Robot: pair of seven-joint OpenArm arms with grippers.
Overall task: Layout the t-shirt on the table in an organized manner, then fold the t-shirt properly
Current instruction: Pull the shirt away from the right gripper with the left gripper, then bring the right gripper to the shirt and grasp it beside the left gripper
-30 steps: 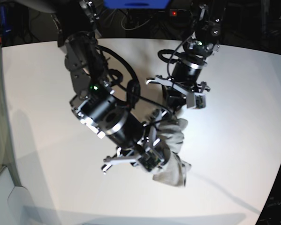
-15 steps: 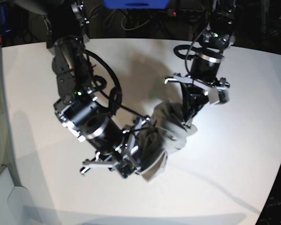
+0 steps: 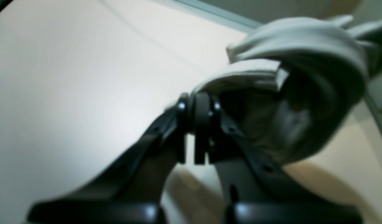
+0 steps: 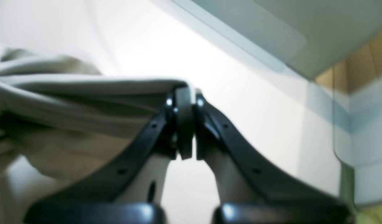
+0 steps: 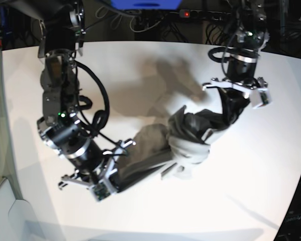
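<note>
T-shirt hangs bunched between my two arms, over the white tabletop — my left end effector pinches one edge, my right end effector pinches the other.

The base view looks down on the table; both wrist views sit close behind their fingers.

Soft wrinkled cloth t-shirt; smooth matt white table

Bare table around t-shirt
</note>
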